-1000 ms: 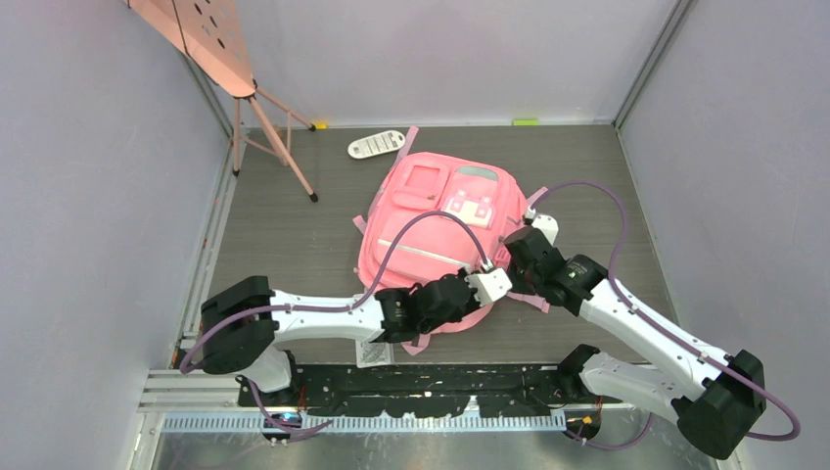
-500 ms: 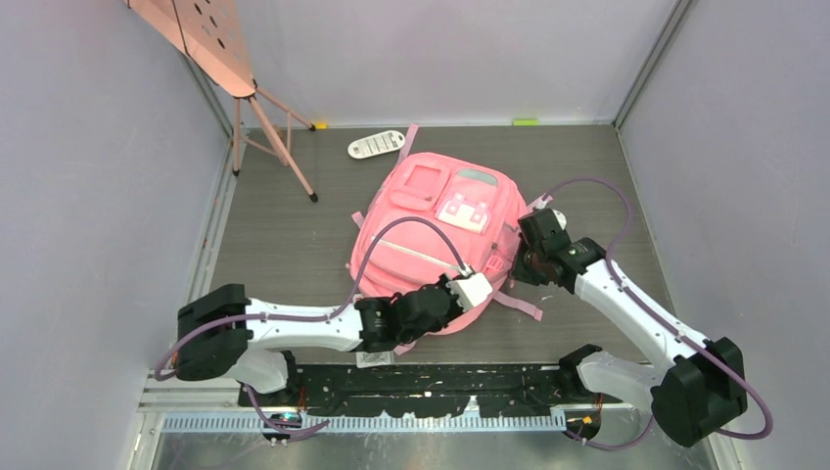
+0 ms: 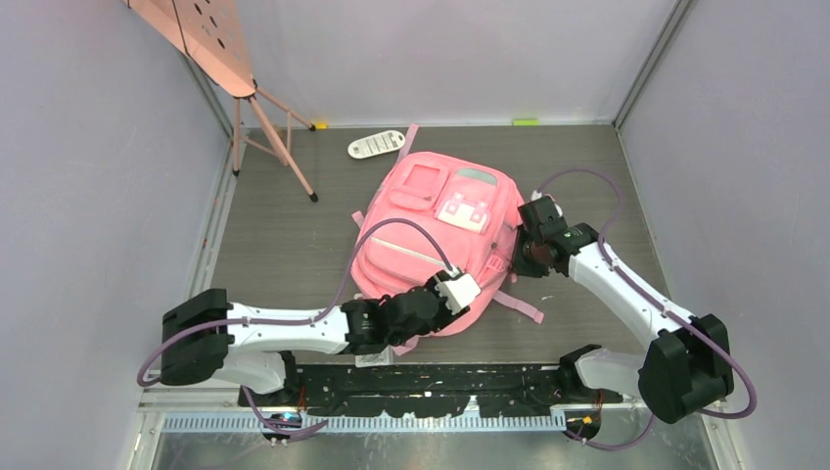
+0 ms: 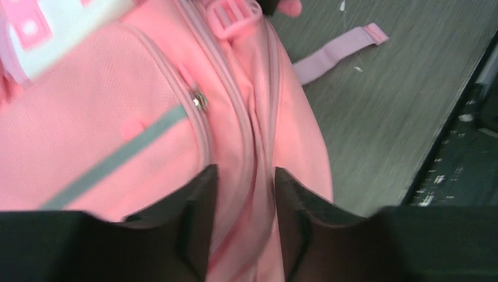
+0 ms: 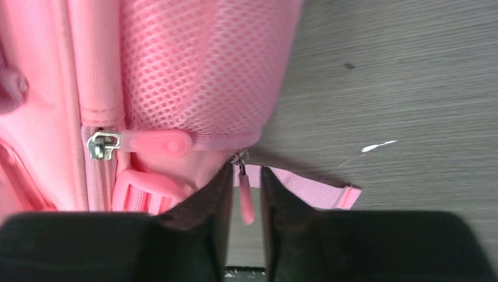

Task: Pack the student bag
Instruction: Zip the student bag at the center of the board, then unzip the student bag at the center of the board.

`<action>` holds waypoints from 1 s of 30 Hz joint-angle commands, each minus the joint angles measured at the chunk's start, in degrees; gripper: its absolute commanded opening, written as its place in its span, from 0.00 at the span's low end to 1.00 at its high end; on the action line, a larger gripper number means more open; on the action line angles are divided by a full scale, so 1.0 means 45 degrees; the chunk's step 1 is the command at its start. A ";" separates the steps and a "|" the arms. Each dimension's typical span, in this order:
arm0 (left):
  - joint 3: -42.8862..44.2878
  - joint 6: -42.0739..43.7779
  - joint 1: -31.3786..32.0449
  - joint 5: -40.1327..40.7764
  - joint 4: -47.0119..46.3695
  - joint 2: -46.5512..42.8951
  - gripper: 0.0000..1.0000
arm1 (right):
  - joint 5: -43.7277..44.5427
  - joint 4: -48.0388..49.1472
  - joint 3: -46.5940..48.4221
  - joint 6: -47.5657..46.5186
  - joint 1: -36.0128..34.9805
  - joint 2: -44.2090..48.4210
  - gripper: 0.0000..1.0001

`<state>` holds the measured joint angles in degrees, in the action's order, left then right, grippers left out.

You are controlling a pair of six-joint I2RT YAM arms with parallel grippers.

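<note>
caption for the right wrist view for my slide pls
Right gripper with its fingers narrowly straddling a pink zipper pull at the edge of the student bag, beside its mesh pocket.

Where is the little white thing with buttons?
Top view: the white remote lies at the table's far edge, just beyond the bag's far left corner, right of the pink stand.
</note>
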<state>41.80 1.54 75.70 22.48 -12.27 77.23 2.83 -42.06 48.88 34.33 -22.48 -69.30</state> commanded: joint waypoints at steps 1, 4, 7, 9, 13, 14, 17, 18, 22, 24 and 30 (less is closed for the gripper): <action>0.1102 -0.0883 0.0010 0.1131 0.2357 -0.0690 0.63 | 0.2509 0.1284 0.0891 -0.0914 0.0782 0.0774 0.39; 0.1781 -0.1325 -0.0056 0.1209 0.3072 -0.0879 0.82 | 0.2613 0.0909 0.1171 -0.0999 0.0792 0.1213 0.72; 0.1872 -0.2023 -0.0282 0.0408 0.3128 -0.1586 0.89 | 0.2522 0.0840 0.1780 -0.1025 0.0796 0.1343 0.84; 0.1830 -0.2755 -0.0749 -0.0141 0.3414 -0.2129 0.93 | 0.2189 0.1043 0.2192 -0.1070 0.0791 0.1269 0.90; 0.1680 -0.4654 -0.2591 -0.1543 0.4727 -0.3205 0.95 | 0.1156 0.1718 0.2962 -0.0888 0.0796 0.0461 0.94; 0.1503 -0.5096 -0.3171 -0.1940 0.5006 -0.3457 0.95 | 0.0804 0.1900 0.3077 -0.0684 0.0796 0.0313 0.94; 0.0968 -0.5845 -0.4671 -0.2161 0.5902 -0.4207 0.97 | 0.0088 0.2989 0.3178 -0.0206 0.0796 -0.0392 0.95; 0.0831 -0.5976 -0.5314 -0.2139 0.6244 -0.4403 0.97 | -0.0026 0.3451 0.3204 -0.0006 0.0796 -0.0543 0.95; 0.0310 -0.6074 -0.7050 -0.1821 0.7370 -0.5069 0.99 | -0.0413 0.4499 0.3530 0.0464 0.0795 -0.1636 0.94; 0.0029 -0.6248 -0.7815 -0.1640 0.7718 -0.5327 0.99 | -0.1198 0.4857 0.3763 0.0674 0.0796 -0.2270 0.89; -0.1576 -0.7109 -0.9585 -0.3292 0.5869 -0.5138 1.00 | -0.2916 0.6198 0.3635 0.1692 0.0796 -0.3594 0.70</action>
<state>38.70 -26.55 36.23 14.00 19.49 53.58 -2.52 -22.79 63.72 37.34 -18.72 -83.79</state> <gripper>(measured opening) 0.994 0.776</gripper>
